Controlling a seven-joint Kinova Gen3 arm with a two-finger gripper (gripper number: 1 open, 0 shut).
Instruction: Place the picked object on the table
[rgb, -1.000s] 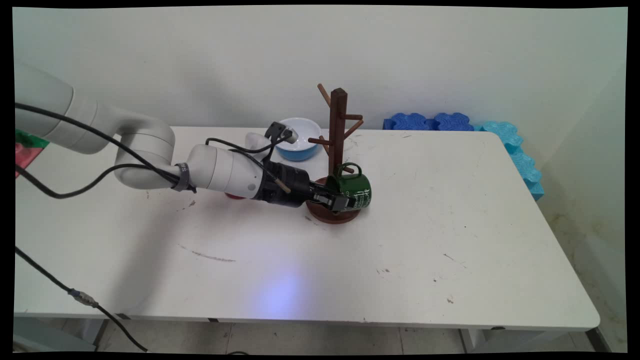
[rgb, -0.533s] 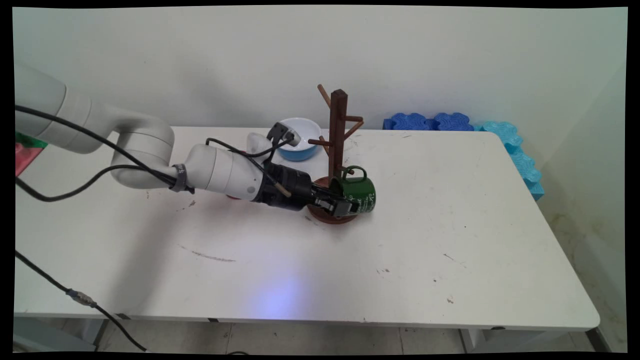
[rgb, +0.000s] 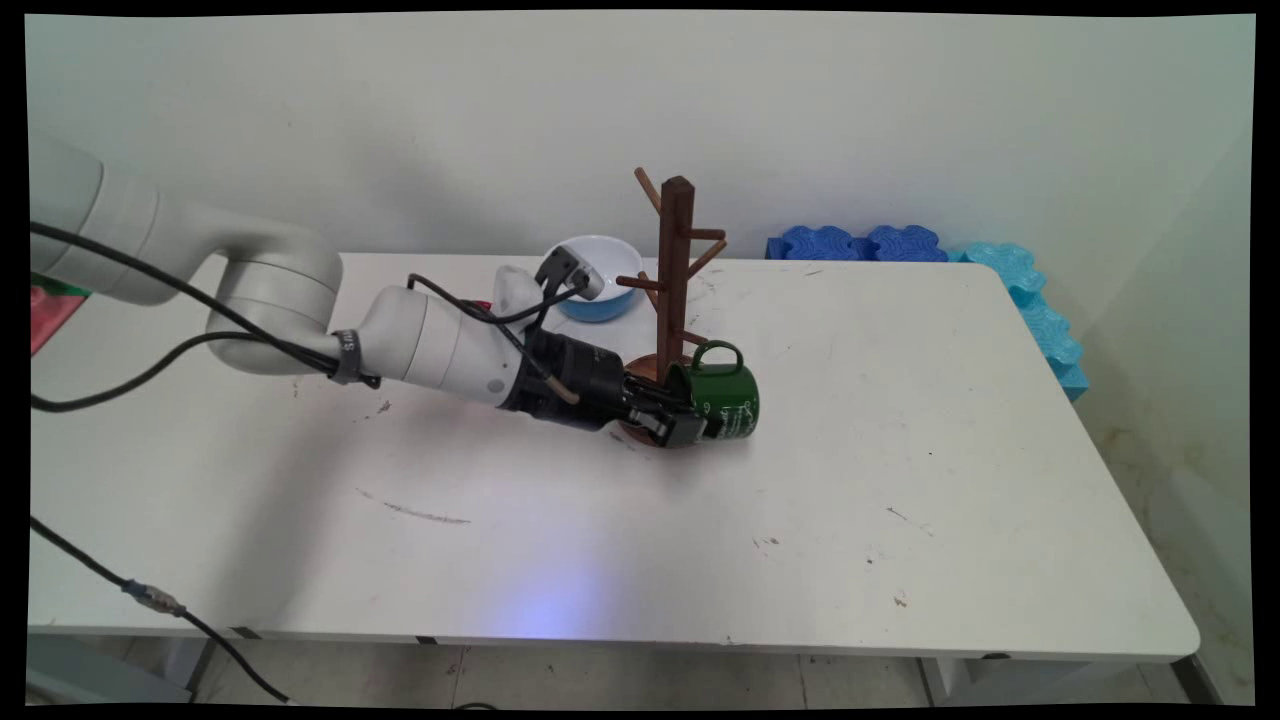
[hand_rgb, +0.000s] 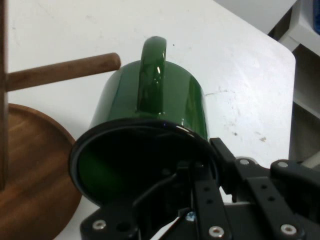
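gripper (rgb: 688, 425) clamps one green mug (rgb: 724, 399) by rim | one wooden mug tree (rgb: 674, 290) just behind | one blue bowl (rgb: 598, 277) farther back

**Ana:** How many mugs are there?
**Ben:** 1 green mug (rgb: 725, 400).
**Ana:** And bowls?
**Ben:** 1 blue bowl (rgb: 600, 305), white inside.
**Ana:** How many wooden mug trees?
**Ben:** 1 mug tree (rgb: 676, 270). It has a lot of pegs, and I cannot count them all.
**Ana:** What about the blue foam at 2 o'clock of the table (rgb: 900, 450)?
**Ben:** 2 dark blue foam pieces (rgb: 815, 243). The light blue foam pieces (rgb: 1040, 320) run together, so I cannot tell how many.
**Ana:** How many tables and robot arms?
**Ben:** 1 table and 1 white arm (rgb: 440, 340) with 1 black gripper (rgb: 690, 425).
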